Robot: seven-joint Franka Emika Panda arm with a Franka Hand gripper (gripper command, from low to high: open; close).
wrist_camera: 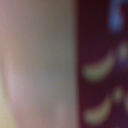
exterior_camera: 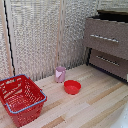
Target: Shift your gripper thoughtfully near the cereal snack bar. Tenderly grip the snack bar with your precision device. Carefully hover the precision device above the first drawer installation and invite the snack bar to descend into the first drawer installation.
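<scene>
The first drawer installation (exterior_camera: 105, 38), the taller dark brown drawer with a thin silver bar handle, sits at the upper part of the exterior view's right, with a dark gap showing along its top. The cereal snack bar is out of view in the exterior view. A pale part of the arm shows there at the lower right corner. The wrist view is a very close blur: a pale pinkish-grey surface (wrist_camera: 40, 65) beside a dark maroon area (wrist_camera: 102, 65) with pale curved marks. I cannot tell what these are, and no fingers can be made out.
A shorter brown drawer (exterior_camera: 107, 60) sits below the tall one. A pink cup (exterior_camera: 60, 74) and a red bowl (exterior_camera: 72, 87) stand mid-table. A red basket (exterior_camera: 20, 98) fills the exterior view's lower left. Pale slatted walls stand behind.
</scene>
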